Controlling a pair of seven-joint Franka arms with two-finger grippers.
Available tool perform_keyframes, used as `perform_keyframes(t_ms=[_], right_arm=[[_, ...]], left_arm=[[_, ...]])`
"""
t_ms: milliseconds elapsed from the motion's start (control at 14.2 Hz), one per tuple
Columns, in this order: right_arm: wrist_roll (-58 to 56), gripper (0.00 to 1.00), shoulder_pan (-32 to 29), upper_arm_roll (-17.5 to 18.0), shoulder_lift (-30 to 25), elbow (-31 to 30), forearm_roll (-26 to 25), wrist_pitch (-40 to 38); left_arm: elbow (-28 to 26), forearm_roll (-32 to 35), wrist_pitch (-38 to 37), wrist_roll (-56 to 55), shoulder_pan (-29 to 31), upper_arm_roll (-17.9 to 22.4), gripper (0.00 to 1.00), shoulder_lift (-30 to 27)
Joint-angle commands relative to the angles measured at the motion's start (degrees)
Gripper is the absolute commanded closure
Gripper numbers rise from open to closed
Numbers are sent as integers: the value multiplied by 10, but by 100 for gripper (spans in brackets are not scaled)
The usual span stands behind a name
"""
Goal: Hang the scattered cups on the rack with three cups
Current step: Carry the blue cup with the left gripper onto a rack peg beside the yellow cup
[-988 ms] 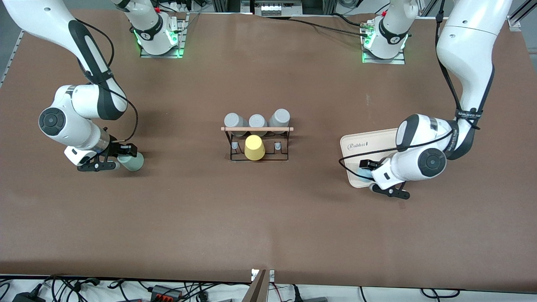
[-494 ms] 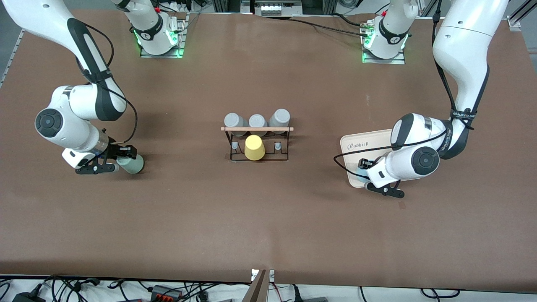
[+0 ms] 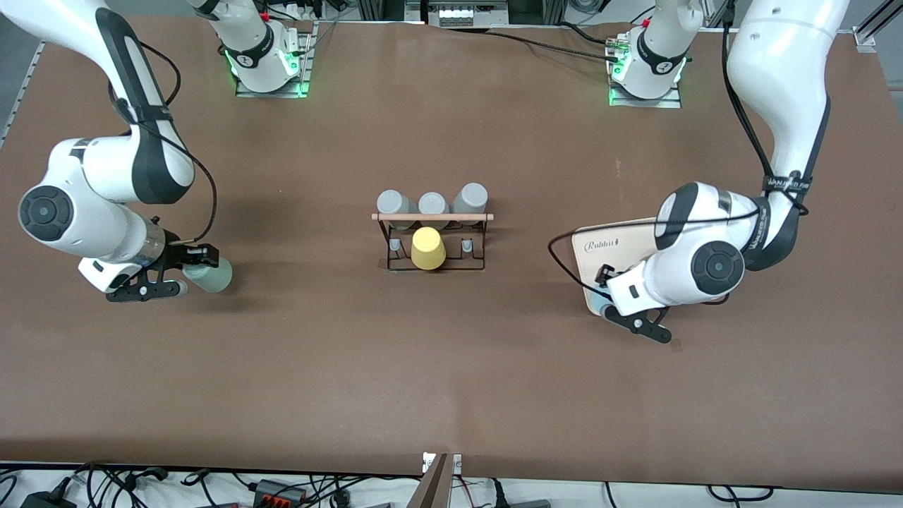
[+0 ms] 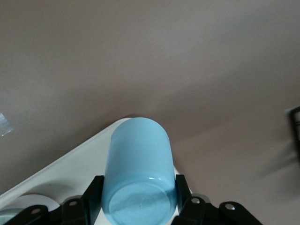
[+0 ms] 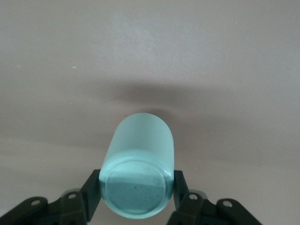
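My right gripper (image 3: 180,271) is shut on the pale mint green cup (image 3: 209,276), held upside down well above the table toward the right arm's end. In the right wrist view the cup (image 5: 140,159) sits between my fingers (image 5: 89,197). My left gripper (image 3: 622,300) is shut on the light blue cup (image 3: 598,305), held upside down over the corner of the beige tray (image 3: 600,243). The left wrist view shows that cup (image 4: 138,164) clamped between both fingers. The black wire rack (image 3: 432,243) with its wooden rod (image 3: 432,217) stands mid-table.
A yellow cup (image 3: 427,248) sits upside down on the rack's middle peg. Three grey cups (image 3: 433,204) stand along the rack on the side toward the robots' bases. The tray also shows in the left wrist view (image 4: 70,171). Brown table surface surrounds the rack.
Both grippers have risen a little with their cups. The right gripper carried the mint cup slightly toward its end of the table; the left gripper carried the blue cup toward the tray's corner.
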Motion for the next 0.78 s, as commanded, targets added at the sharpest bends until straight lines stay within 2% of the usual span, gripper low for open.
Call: perform_keyframes(t_ms=[0, 282, 565, 706], right_arm=[[10, 63, 8, 0, 1, 35, -3, -30], [10, 63, 15, 0, 1, 54, 4, -36], [50, 63, 30, 2, 1, 78, 5, -62], [77, 63, 41, 2, -2, 87, 5, -73]], left_arm=[[64, -11, -52, -96, -43, -20, 99, 0], [116, -52, -52, -265, -131, -19, 99, 9], [123, -53, -45, -340, -189, -19, 100, 16], [123, -52, -44, -341, -204, -19, 100, 32]])
